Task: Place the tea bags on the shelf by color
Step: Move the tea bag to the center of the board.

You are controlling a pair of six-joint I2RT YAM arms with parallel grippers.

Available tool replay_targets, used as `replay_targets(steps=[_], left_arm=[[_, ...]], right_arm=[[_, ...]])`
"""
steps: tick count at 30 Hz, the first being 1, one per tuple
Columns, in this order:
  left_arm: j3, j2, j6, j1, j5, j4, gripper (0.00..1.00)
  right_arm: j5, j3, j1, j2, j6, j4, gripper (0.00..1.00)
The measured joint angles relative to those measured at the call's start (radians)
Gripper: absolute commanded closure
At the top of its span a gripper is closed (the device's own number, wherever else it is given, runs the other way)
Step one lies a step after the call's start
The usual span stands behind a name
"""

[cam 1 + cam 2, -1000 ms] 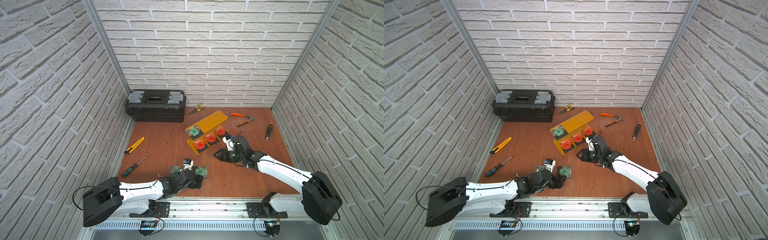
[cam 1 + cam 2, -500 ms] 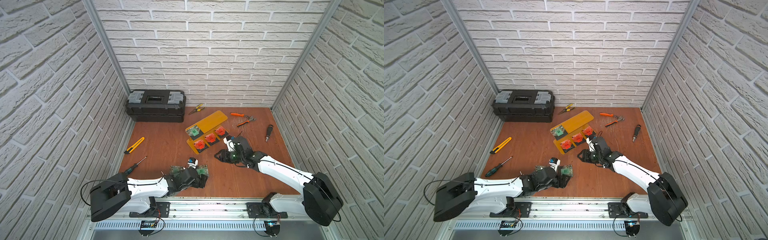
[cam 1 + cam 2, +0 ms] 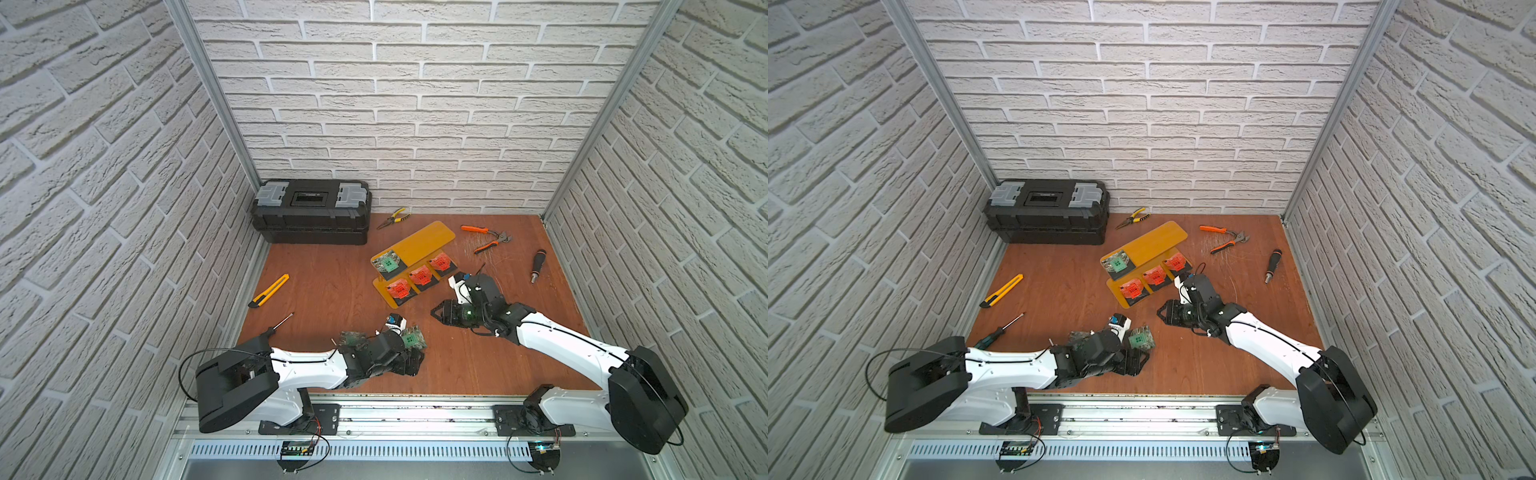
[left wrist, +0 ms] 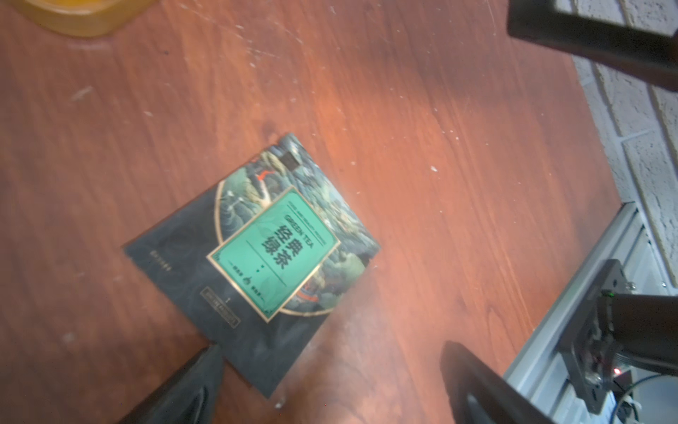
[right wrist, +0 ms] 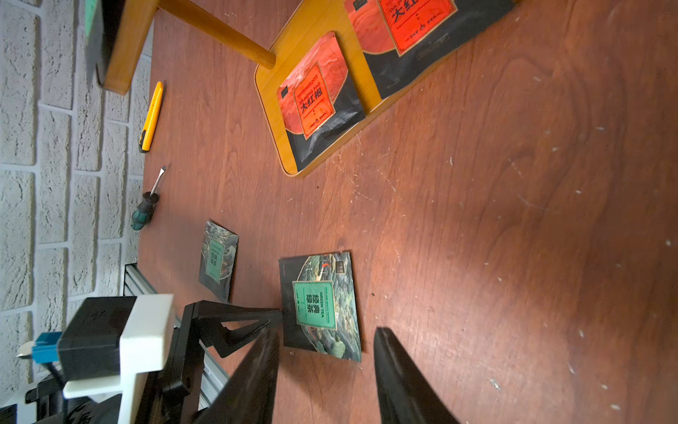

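Observation:
The amber shelf stands mid-table in both top views. One green tea bag lies on its upper plate, and three red tea bags lie in a row on the lower plate. Another green tea bag lies flat on the wood. My left gripper is open low at its near edge, one fingertip against the bag. A further green tea bag lies beside it, half hidden under the left arm in a top view. My right gripper is open and empty, hovering between shelf and bag.
A black toolbox stands at the back left. Yellow-handled pliers, orange pliers and a black screwdriver lie near the back. A yellow utility knife and a green-handled screwdriver lie at the left.
My left arm has swung and its open gripper has slid a little to the right, shifting the green tea bag with it. The right arm has hardly moved.

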Motion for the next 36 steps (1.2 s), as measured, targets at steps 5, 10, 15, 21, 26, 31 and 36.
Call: replay_targets(steps=[5,10,15,21,26,31,36], left_arm=[[0.034,0.055,0.009,-0.013,0.017,0.028,0.02],[0.064,0.101,0.016,-0.027,0.031,0.061,0.02],[0.09,0.137,0.017,-0.034,0.037,0.088,0.02],[0.099,0.153,0.02,-0.035,0.036,0.127,0.02],[0.098,0.127,0.021,-0.035,0.01,0.13,0.02],[0.085,0.041,0.021,-0.035,-0.041,0.125,0.02],[0.059,-0.02,0.004,-0.035,-0.11,0.092,0.02]], right_arm=[[0.005,-0.016,0.0,-0.01,-0.002,-0.014,0.54],[0.015,-0.04,0.0,-0.026,-0.002,-0.039,0.56],[0.014,-0.071,0.0,-0.032,0.003,-0.044,0.58],[-0.008,-0.116,0.003,-0.027,0.026,-0.024,0.62],[-0.024,-0.118,0.023,0.014,0.048,0.008,0.63],[-0.031,-0.118,0.042,0.064,0.059,0.037,0.64],[-0.031,-0.114,0.053,0.117,0.063,0.055,0.67]])
